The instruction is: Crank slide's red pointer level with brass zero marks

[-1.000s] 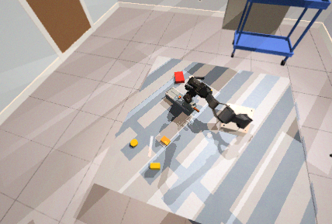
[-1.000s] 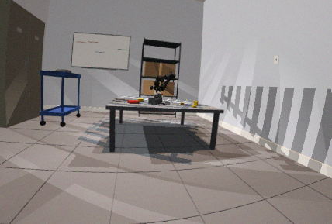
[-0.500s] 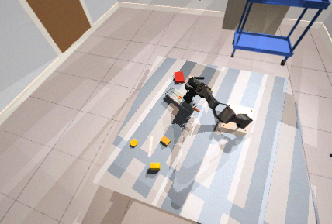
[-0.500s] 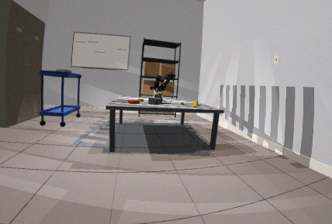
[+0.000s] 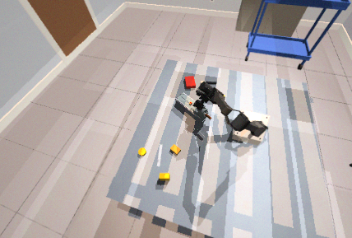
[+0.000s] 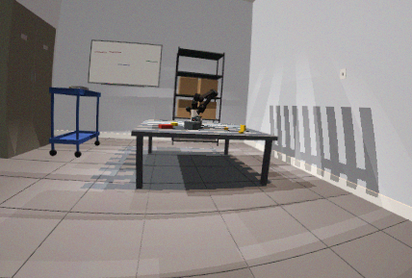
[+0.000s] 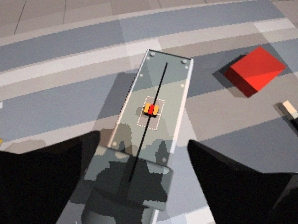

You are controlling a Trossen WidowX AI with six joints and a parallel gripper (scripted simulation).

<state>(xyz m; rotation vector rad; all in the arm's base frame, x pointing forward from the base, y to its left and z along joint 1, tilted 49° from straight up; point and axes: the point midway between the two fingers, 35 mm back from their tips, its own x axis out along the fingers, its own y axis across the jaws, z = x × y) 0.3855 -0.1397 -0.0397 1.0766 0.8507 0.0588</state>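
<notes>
The machine is a long grey plate with a black slot down its middle, lying on the table. In the wrist view the slide's red pointer sits in the slot between the two brass marks, and looks level with them. My gripper is open. It hangs above the near end of the machine, with one dark finger on each side and nothing between them. I cannot make out the crank handle; the dark housing at the machine's near end lies below the fingers.
A red block lies beyond the machine. Three yellow pieces lie on the table's other side. The arm's base stands beside the machine. A blue cart and a shelf stand apart from the table.
</notes>
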